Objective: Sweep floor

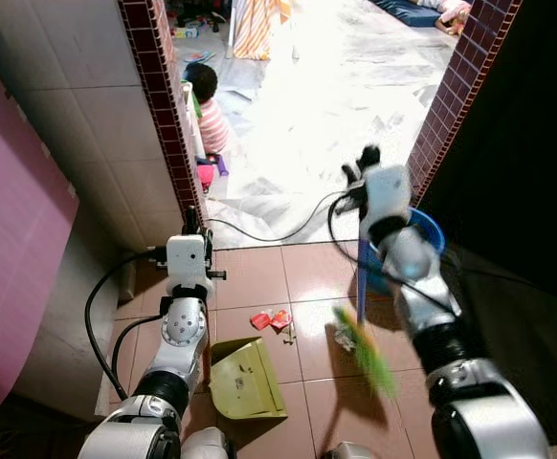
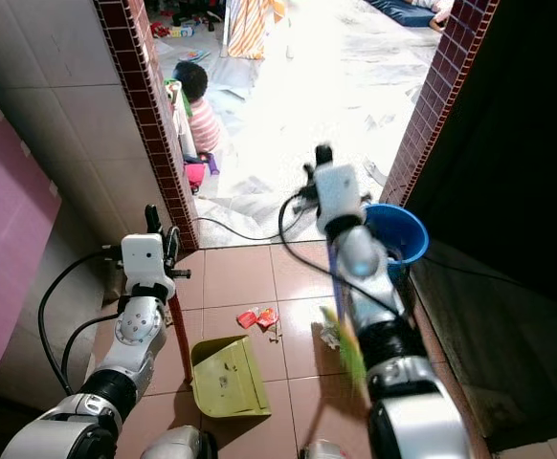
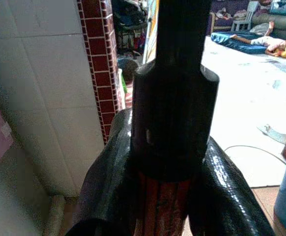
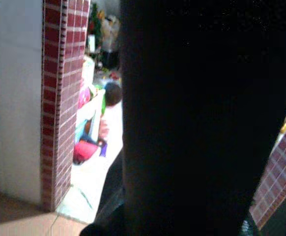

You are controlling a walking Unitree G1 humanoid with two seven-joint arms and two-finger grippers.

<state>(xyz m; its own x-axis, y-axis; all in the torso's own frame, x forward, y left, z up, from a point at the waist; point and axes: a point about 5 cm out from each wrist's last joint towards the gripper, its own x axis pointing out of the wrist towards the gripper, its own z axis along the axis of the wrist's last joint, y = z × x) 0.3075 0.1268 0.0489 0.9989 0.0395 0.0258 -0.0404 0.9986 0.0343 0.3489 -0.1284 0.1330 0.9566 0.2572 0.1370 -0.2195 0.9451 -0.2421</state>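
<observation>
A yellow-green dustpan (image 1: 245,379) rests on the brown tiles, its mouth facing the litter. My left gripper (image 1: 190,226) is shut high on its upright red handle (image 2: 177,335); in the left wrist view the fingers (image 3: 106,187) clasp the handle just under its black cap (image 3: 175,113). My right gripper (image 1: 367,164) is raised at the doorway, shut on a broom's blue handle (image 1: 361,279). The green bristles (image 1: 368,352) blur just right of the litter. Red wrappers (image 1: 271,319) and a pale crumpled scrap (image 1: 344,336) lie between dustpan and broom.
A blue bucket (image 2: 399,231) stands behind my right arm. A small child (image 1: 208,107) sits just past the left brick pillar (image 1: 162,105). A black cable (image 1: 271,230) crosses the threshold. A pink panel (image 1: 11,239) leans at left, and a dark wall (image 1: 527,191) closes the right.
</observation>
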